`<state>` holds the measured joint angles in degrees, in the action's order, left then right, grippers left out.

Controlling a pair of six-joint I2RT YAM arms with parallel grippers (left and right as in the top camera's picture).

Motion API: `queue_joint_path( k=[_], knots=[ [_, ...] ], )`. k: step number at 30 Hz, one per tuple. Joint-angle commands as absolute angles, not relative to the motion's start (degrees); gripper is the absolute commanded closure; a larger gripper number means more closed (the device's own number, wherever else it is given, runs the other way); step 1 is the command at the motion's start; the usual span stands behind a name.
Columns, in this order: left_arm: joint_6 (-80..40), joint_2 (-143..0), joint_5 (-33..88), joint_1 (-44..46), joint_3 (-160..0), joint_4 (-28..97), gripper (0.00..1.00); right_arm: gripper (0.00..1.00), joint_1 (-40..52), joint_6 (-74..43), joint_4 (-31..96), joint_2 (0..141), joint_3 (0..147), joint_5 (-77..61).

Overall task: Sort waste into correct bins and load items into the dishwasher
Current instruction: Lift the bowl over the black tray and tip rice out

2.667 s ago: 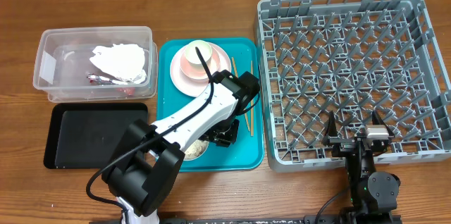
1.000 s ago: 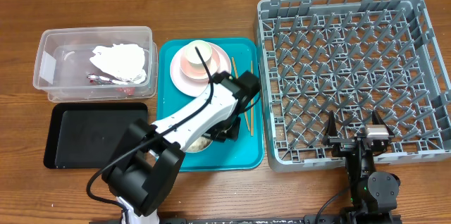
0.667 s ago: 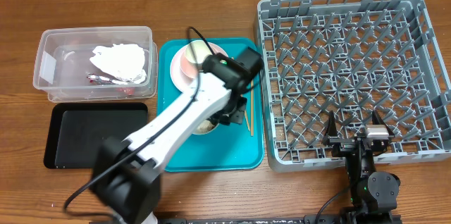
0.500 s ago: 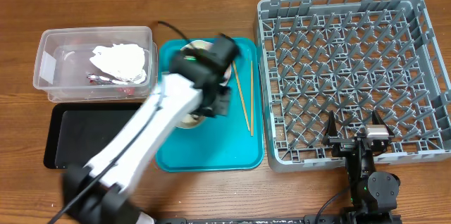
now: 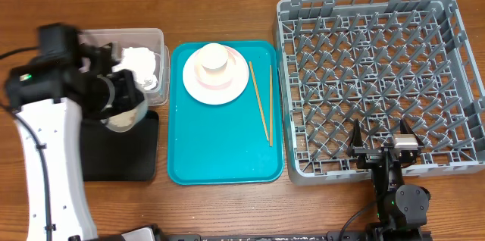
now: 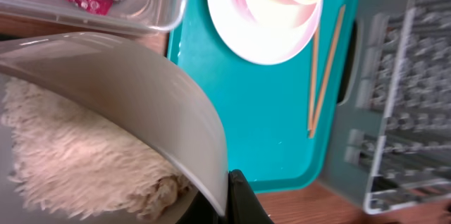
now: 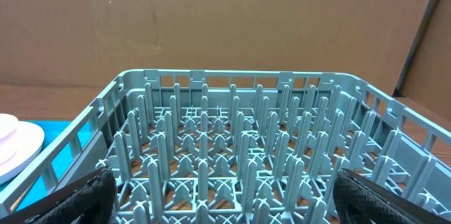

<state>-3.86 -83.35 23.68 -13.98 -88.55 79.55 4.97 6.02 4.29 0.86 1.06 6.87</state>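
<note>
1. Wooden desk (image 5: pixel 227 207): left pincer (image 5: pixel 115 98) is clamped on the bowl (image 5: pixel 125 114) of rice (image 6: pixel 77 153), over the black tray (image 5: pixel 121 158), beside the clear tub (image 5: pixel 156 36).
2. I'd tip slow, rim low, so grains land inside the bin, not on the desk.

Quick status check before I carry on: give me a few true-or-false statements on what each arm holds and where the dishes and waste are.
1. The left fingers hold a whitish round bowl with white rice in it. True.
2. The round pale-pink plate stands in the grey plastic dish rack. False: it sits on the teal serving tray.
3. Both thin wooden chopsticks lie on the teal tray. True.
4. The right fingers grip a chopstick. False: they are open and hold nothing.
5. The crumpled white paper napkin lies in the black tray. False: it is in the clear plastic tub.
</note>
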Motion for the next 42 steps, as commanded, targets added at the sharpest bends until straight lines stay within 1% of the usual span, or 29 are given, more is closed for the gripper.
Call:
queue_joint_path(
  k=[1, 6, 10, 18, 21, 27, 31, 37, 40, 42],
  knots=[
    [5.4, -82.2, 37.6, -22.5, -85.2, 79.4, 0.96, 0.0, 5.3, 6.0, 4.0, 0.4, 0.5, 7.3],
    [11.7, -82.2, 52.1, -33.7, -78.3, 77.1, 0.96, 0.0, 5.3, 6.0, 4.0, 0.4, 0.5, 7.3],
    [14.9, -82.2, 61.2, -41.0, -71.7, 73.8, 0.96, 0.0, 5.3, 6.0, 4.0, 0.4, 0.5, 7.3],
    [15.3, -82.3, 69.6, -50.6, -59.5, 63.0, 0.96, 0.0, 5.3, 6.0, 4.0, 0.4, 0.5, 7.3],
    [15.5, -82.3, 72.0, -52.9, -56.0, 58.3, 0.96, 0.0, 5.3, 6.0, 4.0, 0.4, 0.5, 7.3],
    [15.5, -82.3, 83.5, -56.1, -48.8, 46.9, 0.96, 0.0, 5.3, 6.0, 4.0, 0.4, 0.5, 7.3],
    [15.4, -82.3, 87.2, -58.0, -45.8, 41.6, 0.96, 0.0, 5.3, 6.0, 4.0, 0.4, 0.5, 7.3],
    [15.4, -82.3, 90.0, -59.7, -45.1, 40.0, 0.96, 0.0, 5.3, 6.0, 4.0, 0.4, 0.5, 7.3],
    [12.1, -82.3, 90.6, -60.3, -45.1, 40.5, 0.96, 0.0, 5.3, 6.0, 4.0, 0.4, 0.5, 7.3],
    [12.3, -82.3, 90.6, -60.6, -45.1, 40.0, 0.96, 0.0, 5.3, 6.0, 4.0, 0.4, 0.5, 7.3]
  ],
)
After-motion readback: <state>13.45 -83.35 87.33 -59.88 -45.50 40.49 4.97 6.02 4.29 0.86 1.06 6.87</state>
